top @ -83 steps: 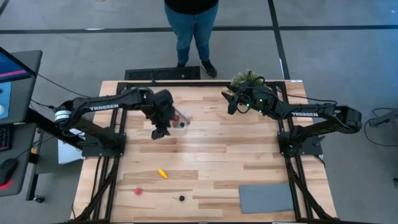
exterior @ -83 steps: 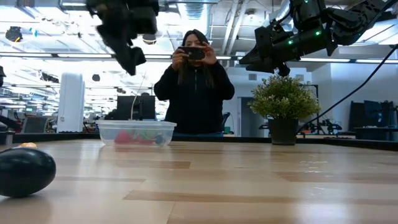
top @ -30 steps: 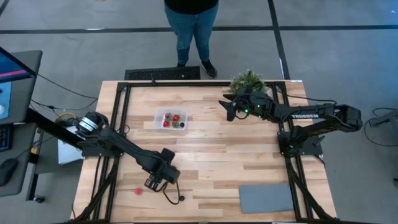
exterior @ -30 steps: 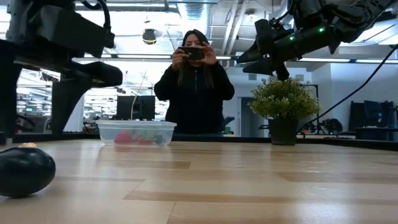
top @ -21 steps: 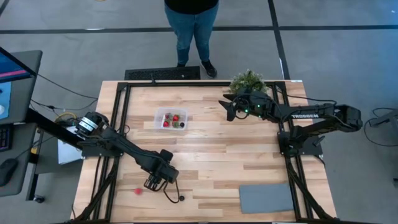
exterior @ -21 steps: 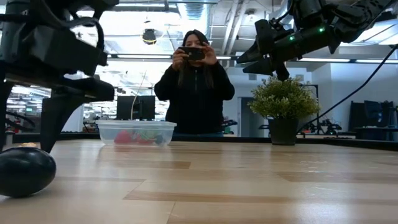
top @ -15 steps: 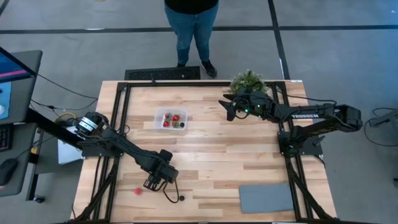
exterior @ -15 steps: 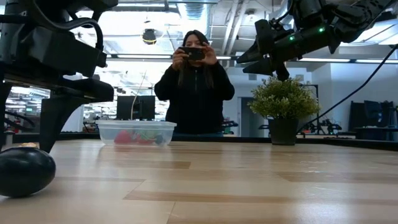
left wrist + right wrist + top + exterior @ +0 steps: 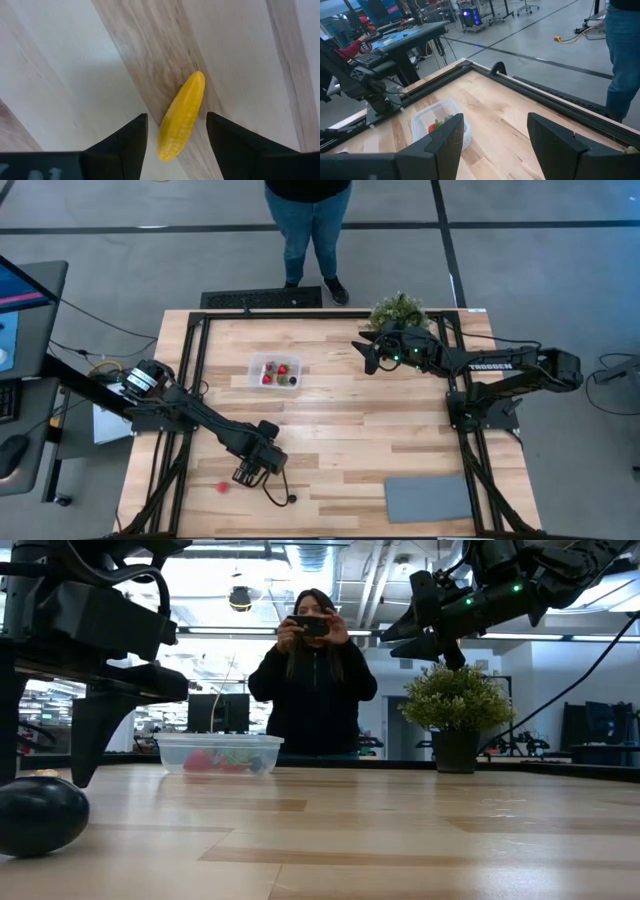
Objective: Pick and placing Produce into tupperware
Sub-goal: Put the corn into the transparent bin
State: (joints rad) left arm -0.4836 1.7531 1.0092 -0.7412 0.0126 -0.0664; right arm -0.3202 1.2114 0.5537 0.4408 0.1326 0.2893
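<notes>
My left gripper is low over the near-left part of the table, open. In the left wrist view its fingers stand on either side of the yellow elongated piece, which lies flat on the wood; there is a gap on both sides. In the high view the gripper hides that piece. A red piece and a dark berry lie close by; the berry looms large in the low view. The clear tupperware holds red and green pieces. My right gripper waits open, high beside the plant.
A bushy potted plant stands at the far edge, right of centre. A flat grey mat lies at the near right. A person stands behind the far edge holding up a phone. Bare wood lies between tupperware and mat.
My left gripper has come down toward the table over the yellow piece, staying open, and has then held still with a finger on each side of it. The right arm has moved only slightly.
</notes>
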